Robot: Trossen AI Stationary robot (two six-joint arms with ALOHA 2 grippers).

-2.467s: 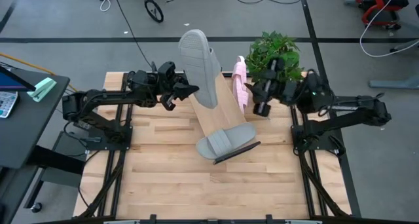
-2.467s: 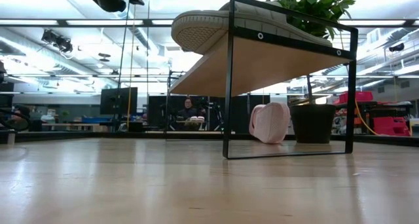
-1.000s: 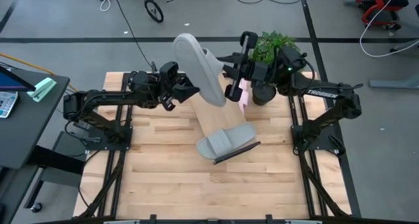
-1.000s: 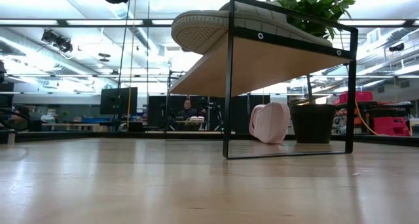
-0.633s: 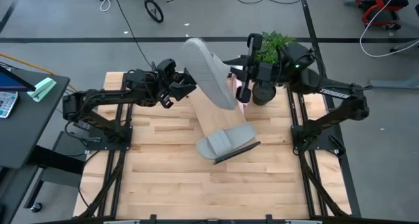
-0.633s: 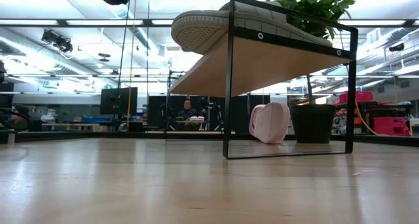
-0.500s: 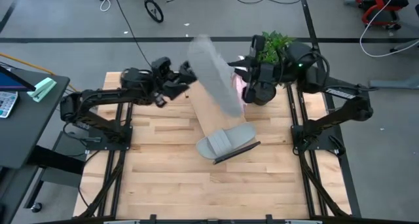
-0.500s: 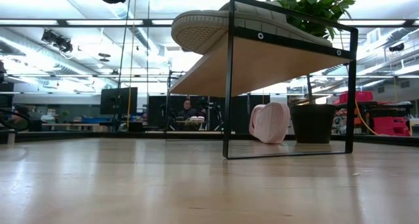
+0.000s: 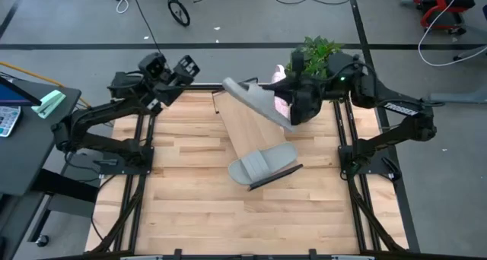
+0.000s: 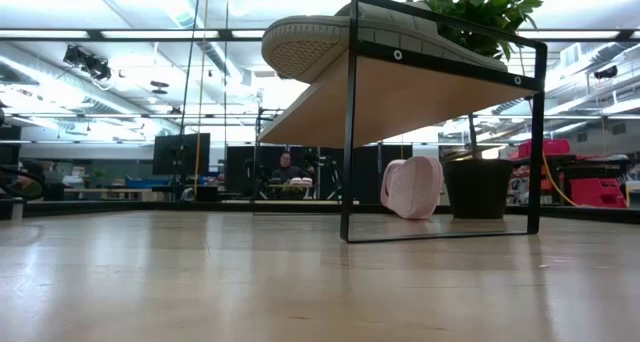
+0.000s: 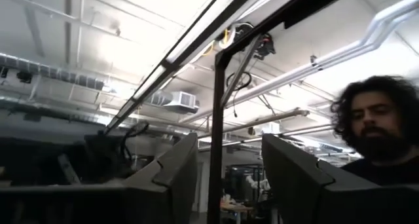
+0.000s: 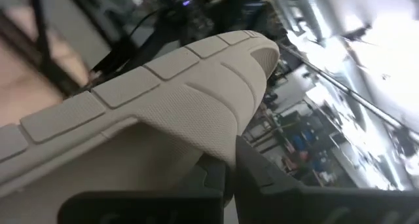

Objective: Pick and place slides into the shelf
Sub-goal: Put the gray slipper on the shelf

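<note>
My right gripper (image 9: 298, 110) is shut on a grey slide (image 9: 255, 102) above the far end of the shelf (image 9: 245, 134); the slide's ribbed sole (image 12: 163, 99) fills the right wrist view. A second grey slide (image 9: 262, 163) lies on the shelf's near end and shows on its raised top (image 10: 300, 37) in the low view. A pale pink slide (image 10: 412, 187) stands on edge on the table behind the shelf. My left gripper (image 9: 181, 68) is open near the table's far left corner, with nothing between its fingers (image 11: 177, 178). My right gripper holds the grey slide by its strap, near the middle of its length, pinched between the two fingers. The slide is lifted clear of the shelf and tilted, with one end (image 9: 228, 85) pointing toward the table's far left.
A potted plant (image 9: 321, 55) stands at the table's far right, close behind my right gripper. The shelf's black frame (image 10: 349, 122) rises from the tabletop. The plank table's near half (image 9: 228, 207) is bare. A person (image 11: 376, 129) shows beyond the table.
My left gripper has let go of the grey slide and drawn back toward the table's far left corner. The slide has passed to my right gripper and has tipped from nearly upright to a low slant over the shelf's far end.
</note>
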